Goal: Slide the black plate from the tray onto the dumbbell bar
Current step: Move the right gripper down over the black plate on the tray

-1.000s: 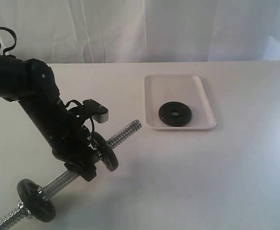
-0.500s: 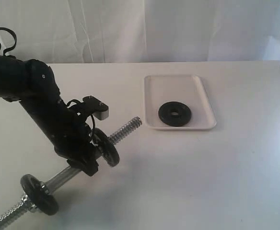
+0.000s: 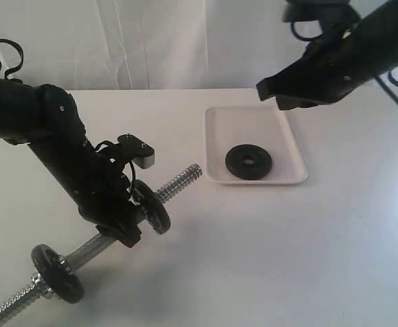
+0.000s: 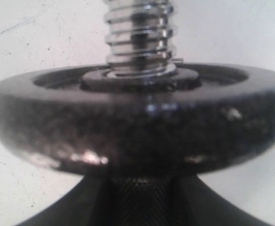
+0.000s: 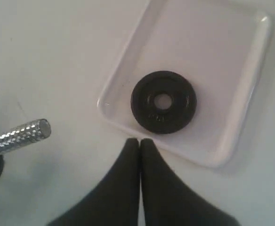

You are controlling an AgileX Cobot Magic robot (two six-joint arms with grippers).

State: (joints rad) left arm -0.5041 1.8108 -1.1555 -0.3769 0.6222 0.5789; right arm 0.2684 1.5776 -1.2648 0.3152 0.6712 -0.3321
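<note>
The black plate [image 3: 236, 162] [image 5: 142, 101] lies flat in the near half of the white tray [image 3: 253, 122] [image 5: 208, 56]. My right gripper [image 3: 274, 94] [image 5: 139, 141] hangs shut and empty above the tray, its tips just short of the plate in the right wrist view. The left gripper [image 3: 120, 231] [image 4: 140, 197] is shut on the knurled middle of the dumbbell bar [image 3: 90, 251]. It holds the bar slanted, with the bare threaded end [image 3: 182, 180] [image 4: 140, 37] [image 5: 20, 136] toward the tray. One black disc [image 3: 152, 208] [image 4: 137, 122] sits beside that gripper, another [image 3: 56, 272] lower down the bar.
The white table [image 3: 287, 252] runs to a white curtain [image 3: 185, 41] at the back. The left arm's black links [image 3: 49, 136] rise from the left edge. Less than a disc's width of table separates the bar's tip from the tray.
The right arm has come in from the upper right and now hangs over the tray. The left arm has shifted the bar slightly; its threaded end stays aimed at the tray.
</note>
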